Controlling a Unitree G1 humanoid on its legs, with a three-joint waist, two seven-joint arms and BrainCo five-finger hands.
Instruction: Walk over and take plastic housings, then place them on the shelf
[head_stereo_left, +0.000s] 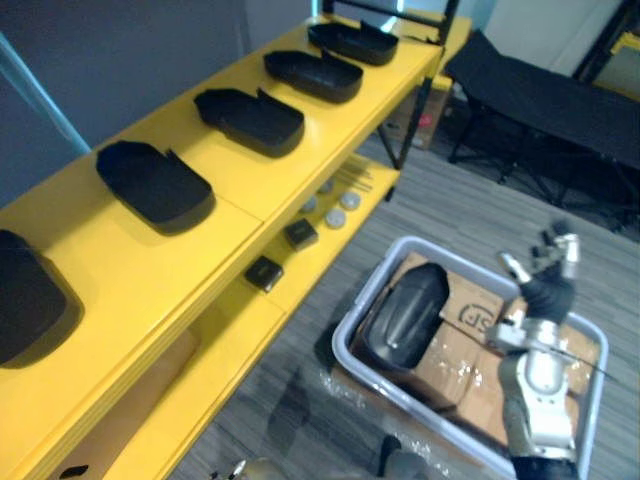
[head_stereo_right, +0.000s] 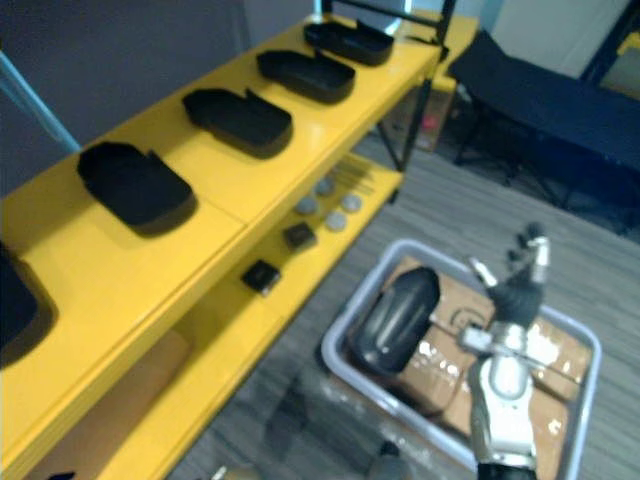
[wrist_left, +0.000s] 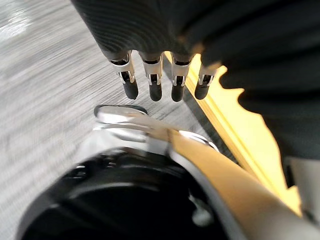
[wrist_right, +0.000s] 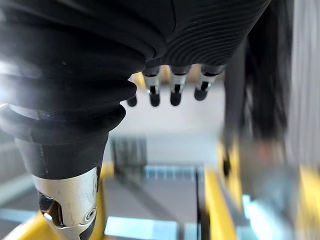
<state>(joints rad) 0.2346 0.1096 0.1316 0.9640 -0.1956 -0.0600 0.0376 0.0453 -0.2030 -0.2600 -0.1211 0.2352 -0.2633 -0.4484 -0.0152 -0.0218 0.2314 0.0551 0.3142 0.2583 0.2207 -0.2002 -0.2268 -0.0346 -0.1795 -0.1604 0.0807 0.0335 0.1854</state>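
One housing (head_stereo_left: 405, 315) in bin (head_stereo_left: 342, 345), apart from straight fingers (head_stereo_left: 569, 248) of R hand (head_stereo_left: 548, 288).

Shelf at left, bin on the floor to its right.

Five housings (head_stereo_left: 250, 120) lie in a row along the top of the shelf (head_stereo_left: 230, 190), running from near left to far right. On the lower board (head_stereo_left: 325, 252) beneath, two blocks (head_stereo_left: 300, 233) lie in front of some discs (head_stereo_left: 335, 218). The bin (head_stereo_left: 345, 335) stands on the floor (head_stereo_left: 430, 200) just right of the shelf, with a lone housing (head_stereo_left: 405, 315) in its left part and boxes (head_stereo_left: 470, 355) to the right of that. The right hand (head_stereo_left: 548, 275) is above the bin's right part. A bench (head_stereo_left: 550, 95) stands behind the bin, at far right.
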